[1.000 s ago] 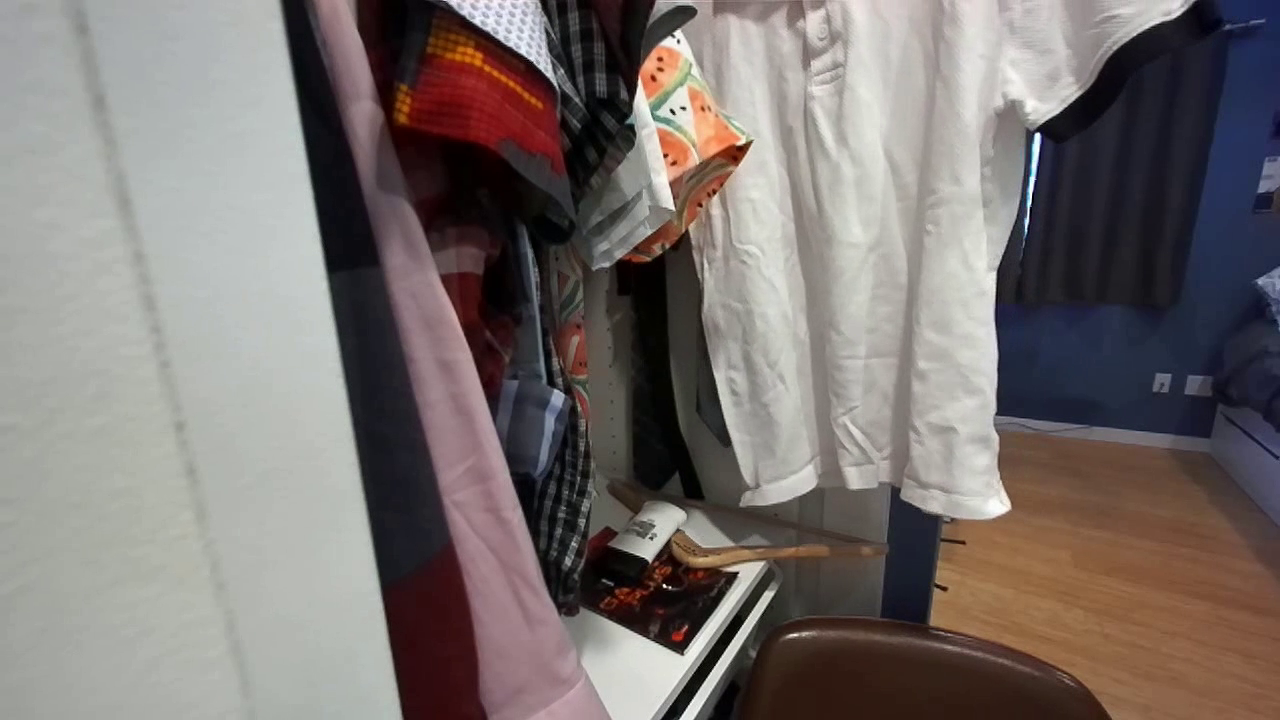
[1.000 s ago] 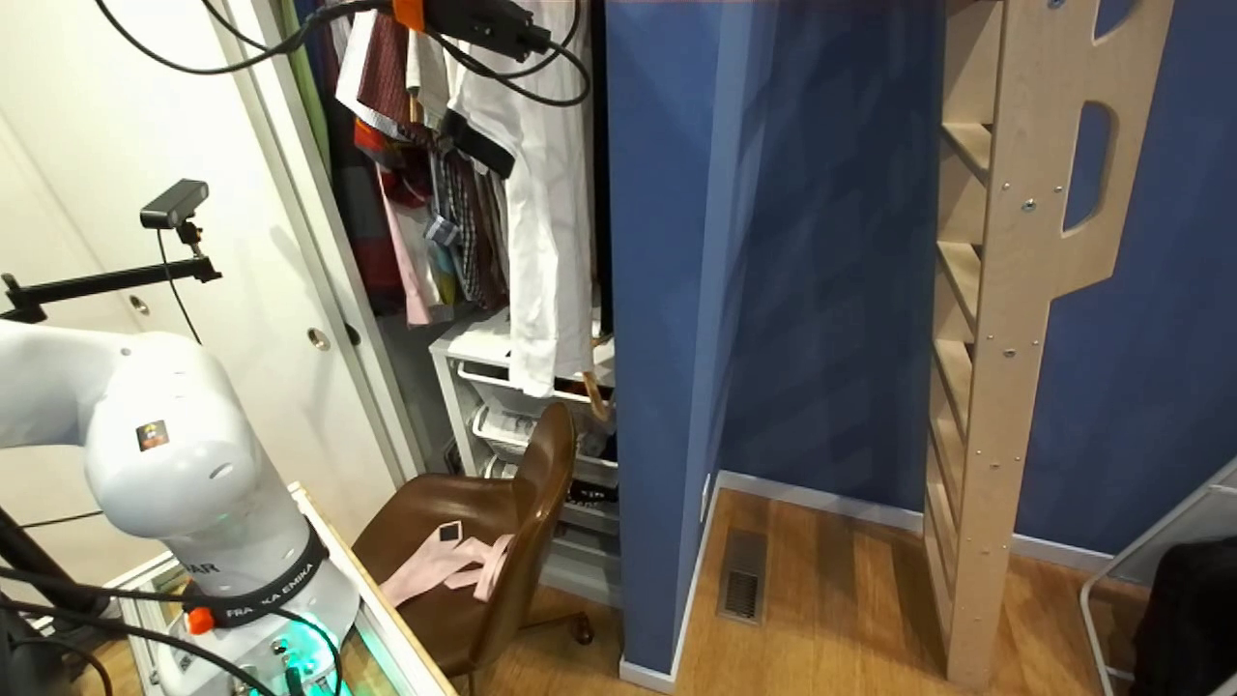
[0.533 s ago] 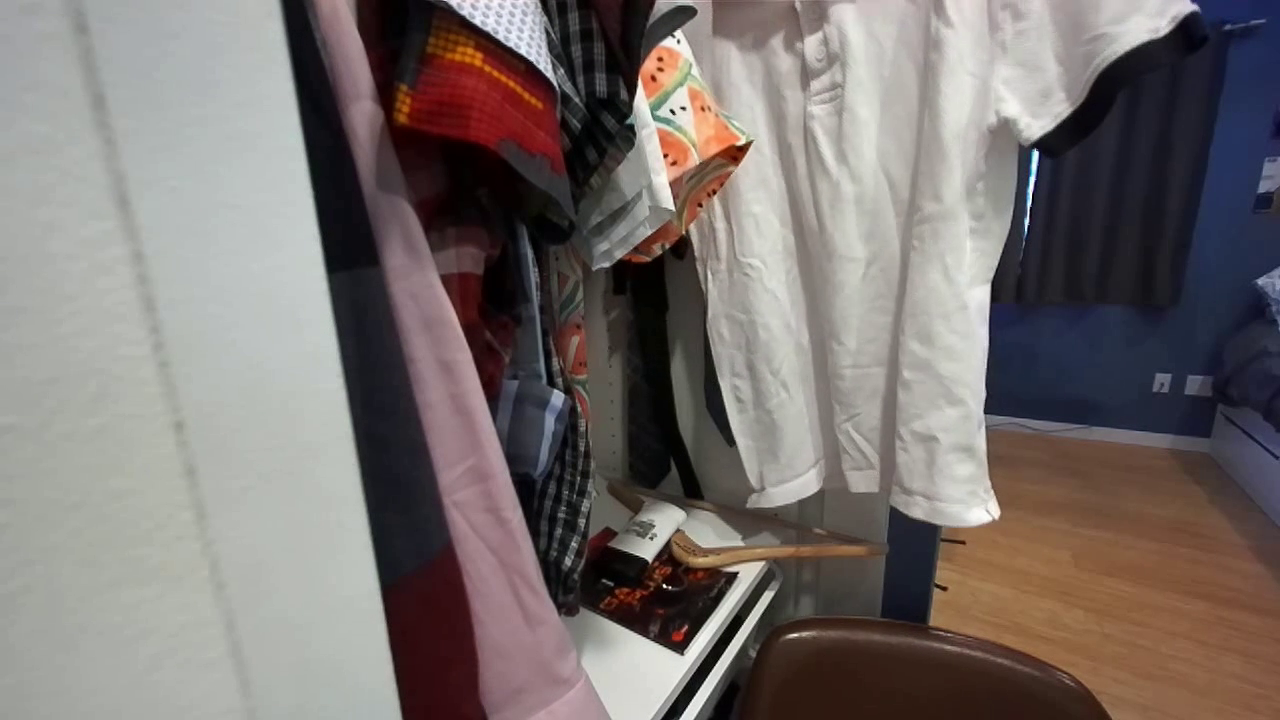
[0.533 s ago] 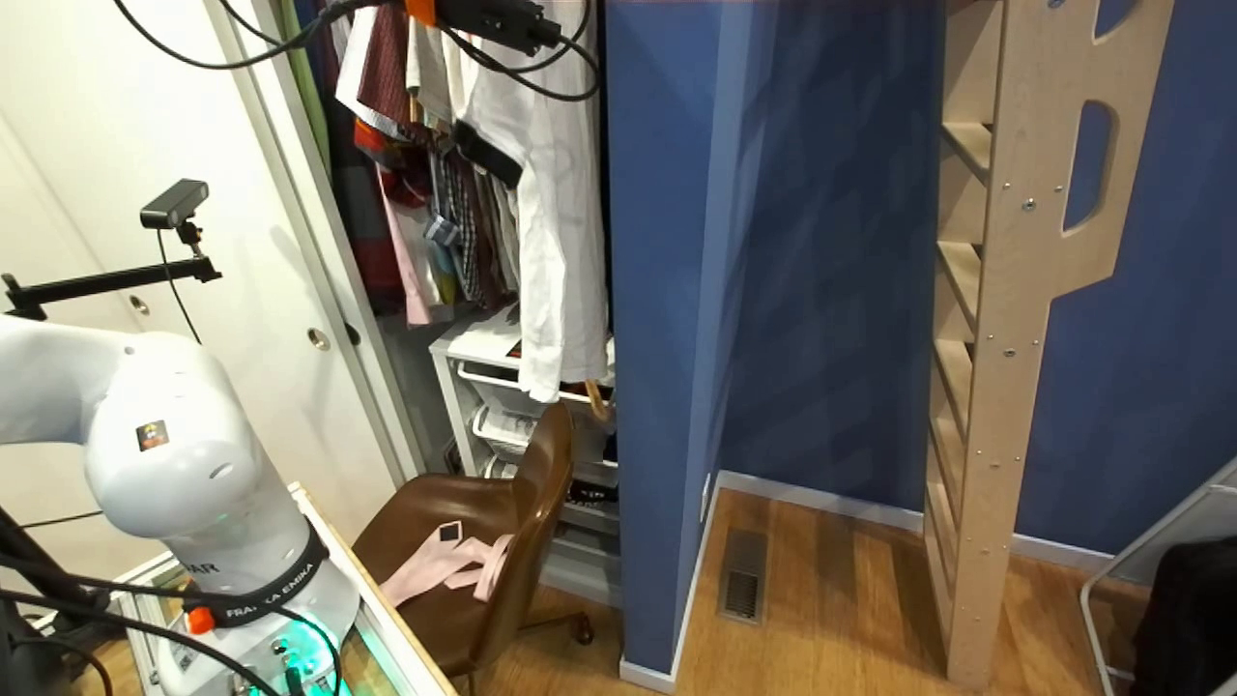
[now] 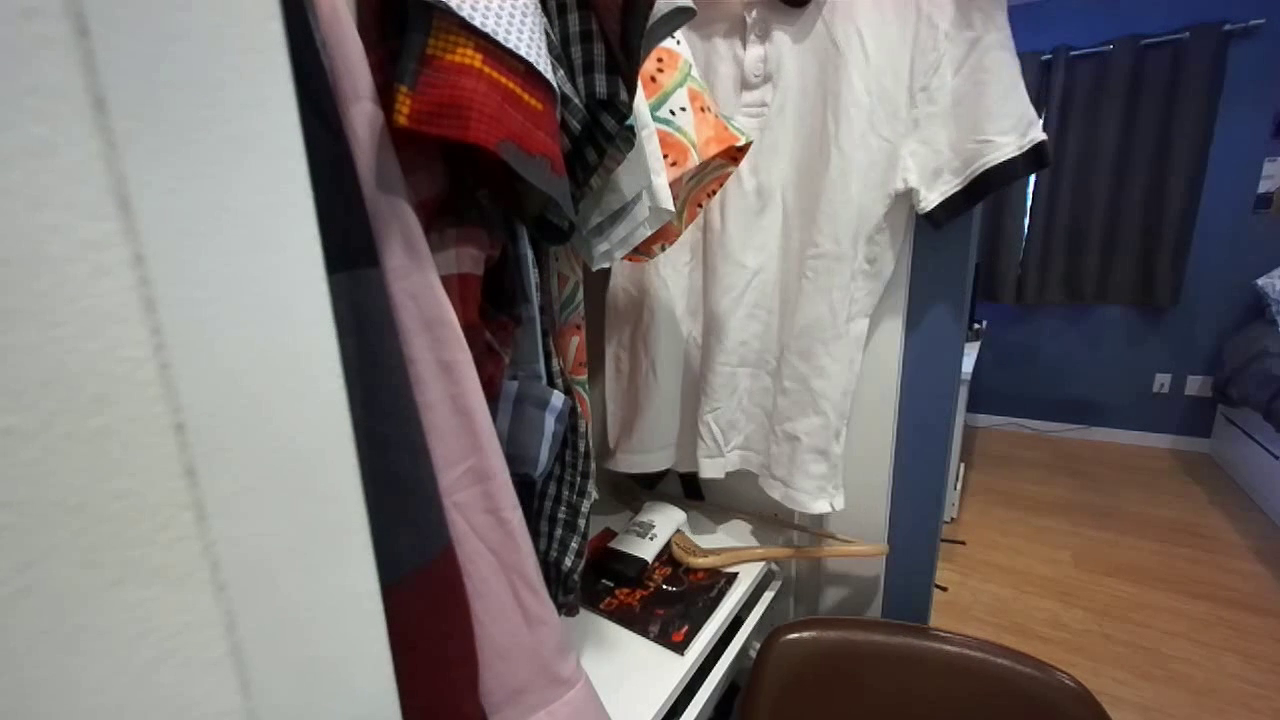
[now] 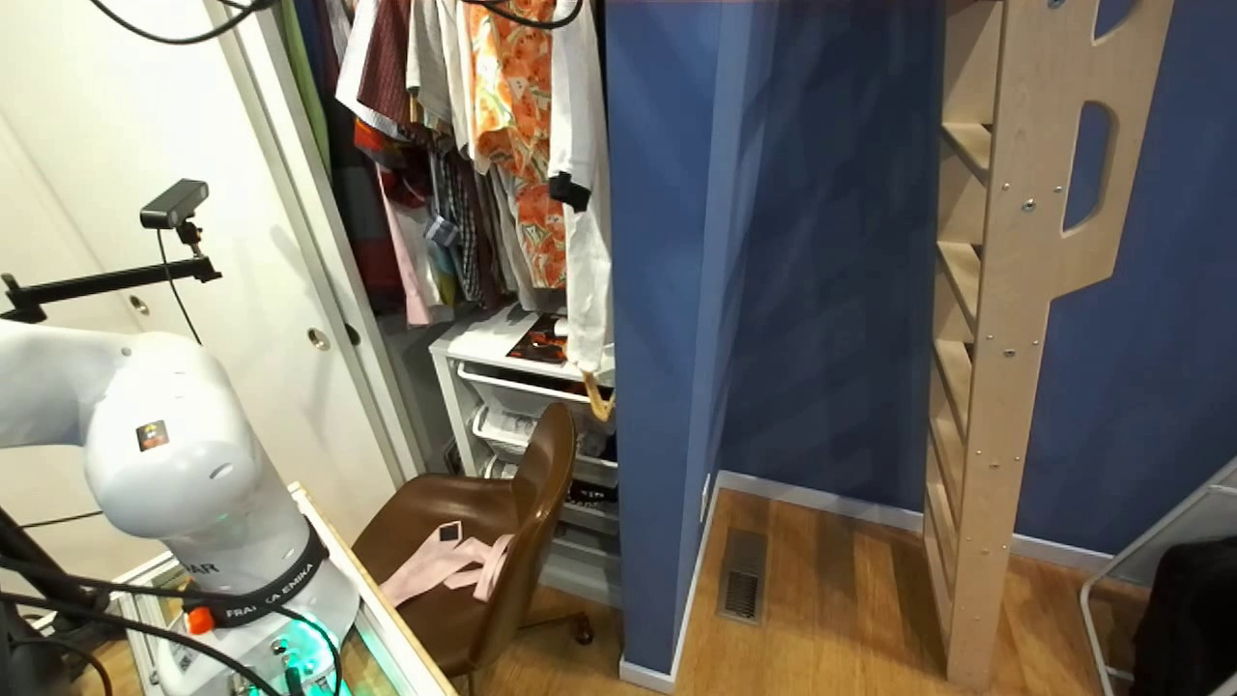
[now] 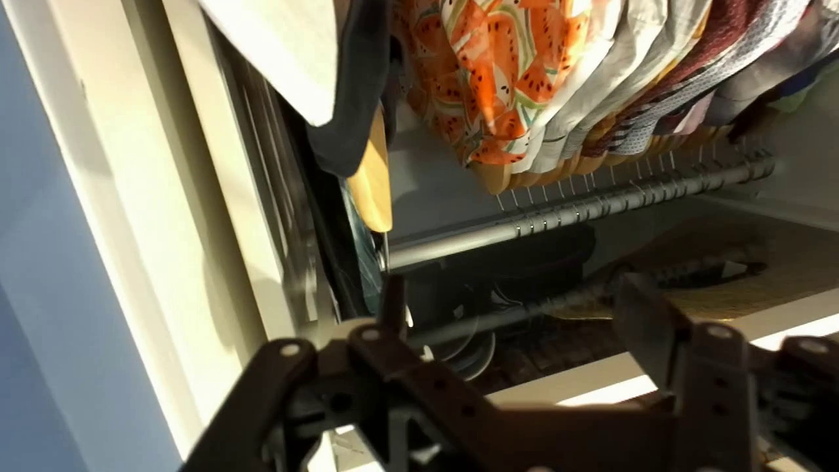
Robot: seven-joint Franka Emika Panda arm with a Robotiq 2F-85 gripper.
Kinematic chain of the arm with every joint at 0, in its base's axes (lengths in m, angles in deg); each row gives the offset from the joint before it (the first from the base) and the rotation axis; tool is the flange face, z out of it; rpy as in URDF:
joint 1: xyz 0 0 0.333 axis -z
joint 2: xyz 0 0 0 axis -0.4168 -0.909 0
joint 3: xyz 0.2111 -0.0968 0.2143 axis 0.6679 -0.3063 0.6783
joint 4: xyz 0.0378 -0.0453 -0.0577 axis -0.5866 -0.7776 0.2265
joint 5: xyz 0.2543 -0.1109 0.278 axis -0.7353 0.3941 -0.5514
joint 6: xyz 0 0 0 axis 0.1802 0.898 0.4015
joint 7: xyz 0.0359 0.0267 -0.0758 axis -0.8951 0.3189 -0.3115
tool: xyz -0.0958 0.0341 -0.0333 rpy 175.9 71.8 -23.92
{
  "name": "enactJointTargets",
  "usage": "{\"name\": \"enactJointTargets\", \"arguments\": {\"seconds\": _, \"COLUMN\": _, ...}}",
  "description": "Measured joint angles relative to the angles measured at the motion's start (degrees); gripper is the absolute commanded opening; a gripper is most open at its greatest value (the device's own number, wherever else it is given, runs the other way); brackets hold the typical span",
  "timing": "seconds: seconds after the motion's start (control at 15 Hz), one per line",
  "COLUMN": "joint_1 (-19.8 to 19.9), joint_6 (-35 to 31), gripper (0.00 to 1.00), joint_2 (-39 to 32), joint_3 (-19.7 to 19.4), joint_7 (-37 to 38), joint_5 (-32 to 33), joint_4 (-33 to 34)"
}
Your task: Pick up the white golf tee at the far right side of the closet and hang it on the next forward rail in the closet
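Inside the closet (image 5: pixel 872 410), I see the white golf tee (image 5: pixel 780 270) hanging from a wooden hanger (image 7: pixel 373 187) at the end of a rail (image 7: pixel 452 244). Near that hanger, the end effector (image 7: pixel 514 308) has its fingers spread wide and grips nothing. A watermelon shirt (image 7: pixel 501 72) hangs next to the tee.

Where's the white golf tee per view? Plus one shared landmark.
In an exterior view: white golf tee, mostly right of centre, top cropped.
In an exterior view: tee, narrow strip just left of centre.
Wrist view: tee, upper left, partly in frame.
Landmark: watermelon-print shirt, left of it in both exterior views, right in wrist view.
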Motion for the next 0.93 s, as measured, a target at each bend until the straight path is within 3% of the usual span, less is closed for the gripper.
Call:
{"name": "enactJointTargets", "arguments": {"seconds": 0.6, "joint_1": 0.4, "joint_6": 9.1, "gripper": 1.0, "joint_2": 3.6, "joint_3": 0.7, "joint_7": 17.9, "joint_5": 26.1, "joint_4": 6.1}}
{"name": "enactJointTargets", "arguments": {"seconds": 0.93, "joint_1": -2.1, "joint_6": 15.4, "gripper": 1.0, "joint_2": 3.9, "joint_3": 0.4, "joint_7": 26.4, "joint_5": 37.7, "joint_4": 10.0}}
